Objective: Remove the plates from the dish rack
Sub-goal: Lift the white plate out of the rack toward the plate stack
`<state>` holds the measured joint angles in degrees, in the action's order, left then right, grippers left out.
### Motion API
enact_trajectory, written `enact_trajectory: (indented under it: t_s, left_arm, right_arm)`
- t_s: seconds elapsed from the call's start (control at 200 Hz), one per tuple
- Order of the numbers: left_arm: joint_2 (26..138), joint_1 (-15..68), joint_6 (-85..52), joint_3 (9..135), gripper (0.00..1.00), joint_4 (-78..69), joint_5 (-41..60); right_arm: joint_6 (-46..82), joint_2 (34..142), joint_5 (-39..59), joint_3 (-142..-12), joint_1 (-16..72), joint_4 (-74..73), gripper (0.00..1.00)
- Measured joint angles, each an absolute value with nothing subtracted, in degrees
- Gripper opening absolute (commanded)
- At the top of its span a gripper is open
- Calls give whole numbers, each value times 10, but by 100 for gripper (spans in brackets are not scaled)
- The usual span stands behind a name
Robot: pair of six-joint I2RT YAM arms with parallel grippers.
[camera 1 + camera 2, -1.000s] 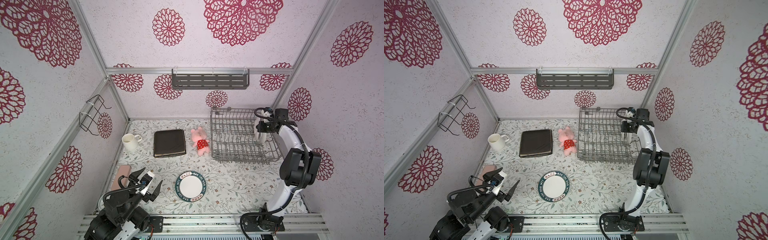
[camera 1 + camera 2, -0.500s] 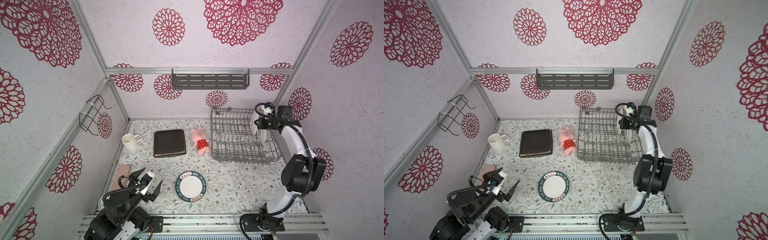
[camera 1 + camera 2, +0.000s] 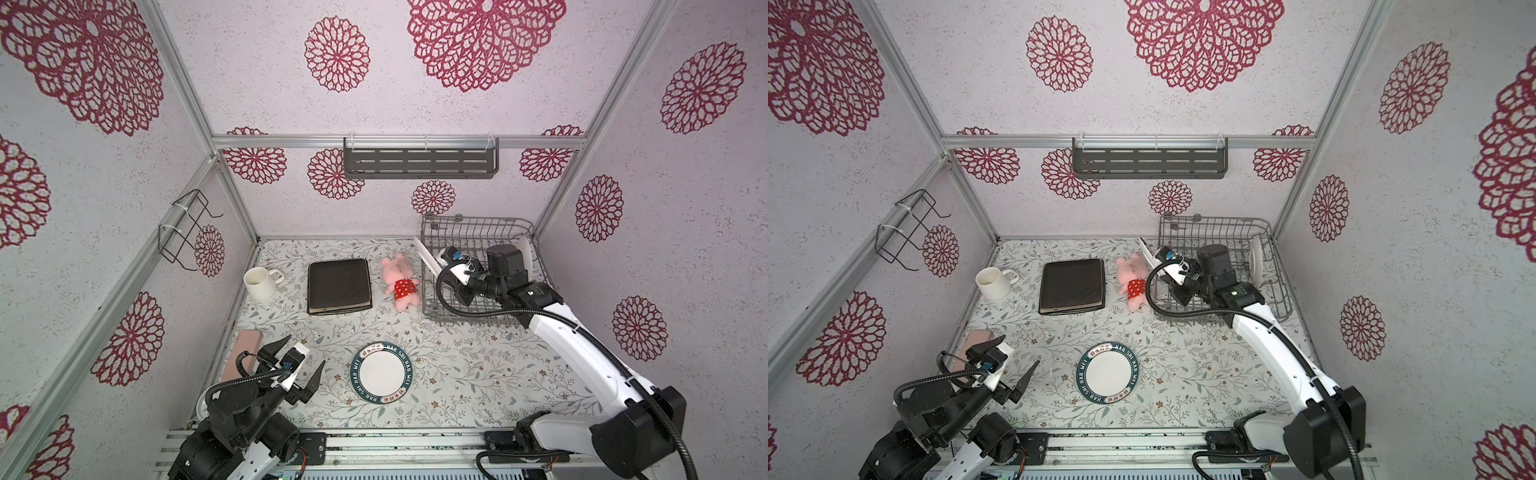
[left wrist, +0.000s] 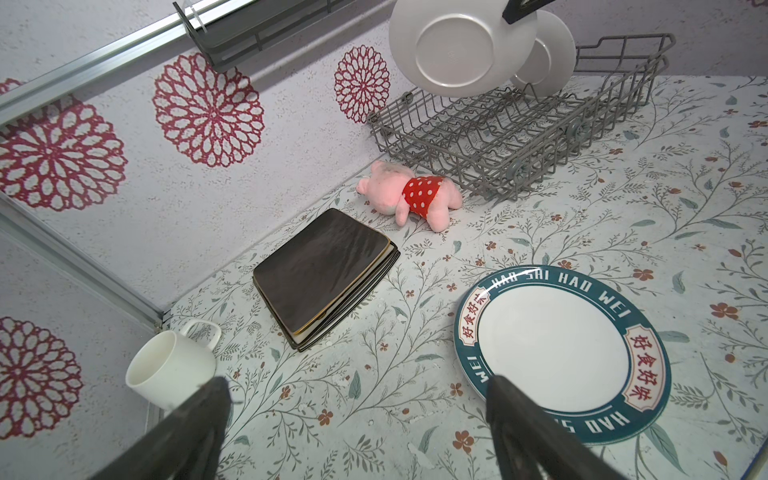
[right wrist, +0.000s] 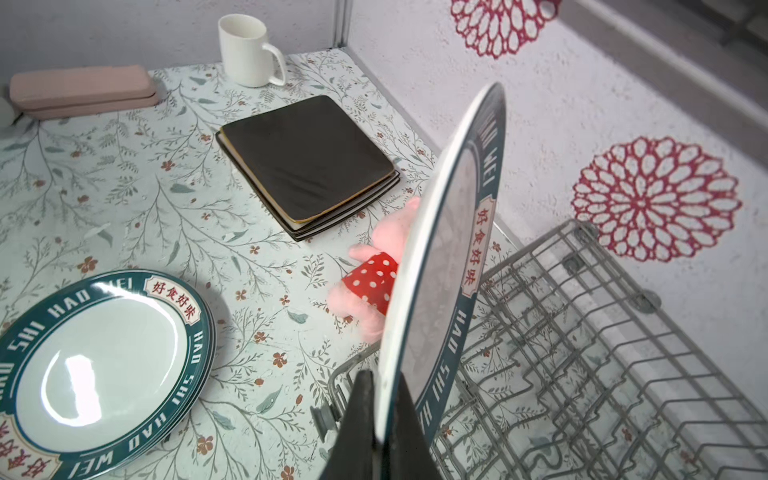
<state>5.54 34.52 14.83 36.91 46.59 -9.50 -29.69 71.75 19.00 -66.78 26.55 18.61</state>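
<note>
- The left hand [image 3: 305,351] hovers low over the front left of the worktop [image 3: 478,374]; its two dark fingers stand wide apart and nothing is between them
- Just to its right a round plate [image 3: 381,373] lies flat and face up on the worktop; the teal rim carries the white letters "HAO SHI HAO WEI", and two cream panels carry the red characters 好食好味
- A pink case [image 3: 243,353] lies at the left edge of the worktop, beside the left hand
- Further back, from left to right, are a white mug [image 3: 259,282] standing upright, a stack of square plates [image 3: 338,286] with a dark one on top and a cream edge showing under it, and a plush pig [image 3: 399,282] in red cloth with white dots
- The right hand [image 5: 384,424] is closed on the rim of the held plate [image 5: 453,249]; this plate is on edge and tilted, lifted over the end of the dish rack [image 3: 473,230] nearest the pig; on its teal rim "HAO SHI", "WEI" and the same red characters can be read
- The dish rack sits in the back right corner of the worktop; the last plate [image 3: 526,249] stands upright at its far right end, and no writing can be read on it
- A dark slotted shelf [image 3: 419,164] hangs on the back wall and a black wire holder [image 3: 183,232] on the left wall
</note>
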Motion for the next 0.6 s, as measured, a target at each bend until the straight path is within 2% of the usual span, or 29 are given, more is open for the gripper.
enact_trajectory:
  t_s: [0.305,0.6]
  left_arm:
    - [55,346,148,369,97,466,-96]
    - [49,347,148,369,97,466,-95]
  right_arm:
    - [-415,643,22,-555,494,110,0]
    - [-528,635,-168,-413,685,-2,0]
